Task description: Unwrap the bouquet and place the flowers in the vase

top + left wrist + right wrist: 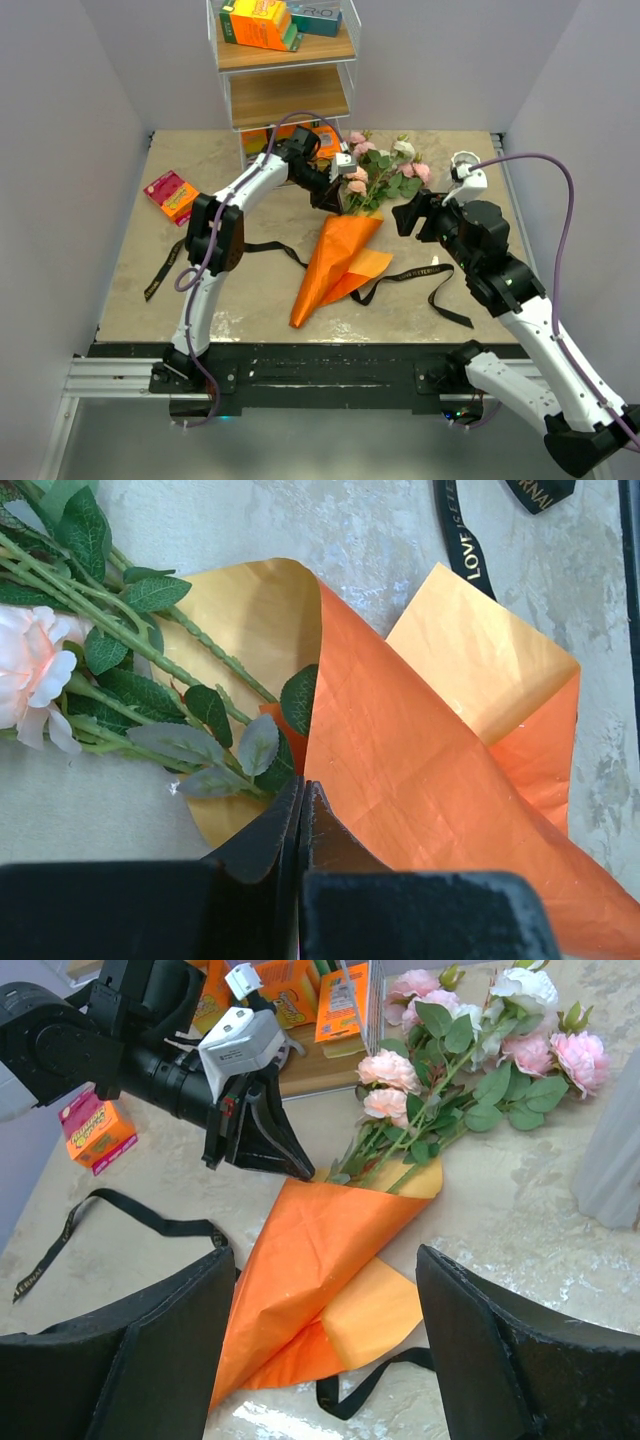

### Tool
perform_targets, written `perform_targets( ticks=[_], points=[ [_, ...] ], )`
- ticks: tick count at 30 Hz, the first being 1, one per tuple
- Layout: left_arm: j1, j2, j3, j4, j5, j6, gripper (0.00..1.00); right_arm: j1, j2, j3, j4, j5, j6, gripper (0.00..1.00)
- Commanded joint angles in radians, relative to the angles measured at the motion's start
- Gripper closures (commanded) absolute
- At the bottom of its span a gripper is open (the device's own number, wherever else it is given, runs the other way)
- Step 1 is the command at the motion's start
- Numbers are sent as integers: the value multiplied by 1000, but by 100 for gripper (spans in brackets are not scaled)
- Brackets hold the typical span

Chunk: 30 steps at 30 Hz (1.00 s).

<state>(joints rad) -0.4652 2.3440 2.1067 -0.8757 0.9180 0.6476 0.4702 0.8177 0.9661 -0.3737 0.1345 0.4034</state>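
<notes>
Unwrapping is the step we judge to be in hand. We take the orange paper sheet as reference: it lies on the table rolled into a cone, with its narrow tip toward the arm bases and its mouth toward the far side. The flowers sit in that mouth, stems inside the cone and heads spilling out beyond it. The black ribbon lies slack, trailing out to either side of the cone and binding nothing. The left gripper is at the left rim of the cone mouth, its jaws pressed together on the paper edge just beside the lowest leaves. The right gripper hovers just right of the mouth, jaws wide apart and holding nothing. The vase stands upright beyond the mouth and to its right, apart from the flower heads, and no stem is in it yet. For the next move we advise peeling the pinched flap away from the stems so the cone opens, while the right gripper closes on the stem bundle to steady it. Pull slowly, since thin paper may tear or drag the flowers along.
</notes>
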Motion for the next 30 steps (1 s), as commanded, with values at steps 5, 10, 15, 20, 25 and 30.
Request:
perform_targets(
  ticks=[5, 10, 15, 20, 25, 30],
  points=[
    [-10, -133, 21, -37, 42, -3, 89, -2, -18, 3, 27, -24, -2, 24],
    [-9, -79, 39, -94, -7, 64, 35, -2, -32, -9, 30, -32, -3, 23],
    [-6, -19, 70, -131, -24, 90, 35, -1, -29, 0, 30, -41, -9, 23],
    [3, 9, 69, -88, -39, 83, 36, -2, -31, 3, 38, -70, -12, 23],
    [3, 26, 68, -69, -27, 72, 40, -1, -37, -3, 42, -87, -12, 23],
    [3, 44, 75, -85, -18, 87, 63, -2, -38, -4, 44, -99, -9, 24]
  ],
)
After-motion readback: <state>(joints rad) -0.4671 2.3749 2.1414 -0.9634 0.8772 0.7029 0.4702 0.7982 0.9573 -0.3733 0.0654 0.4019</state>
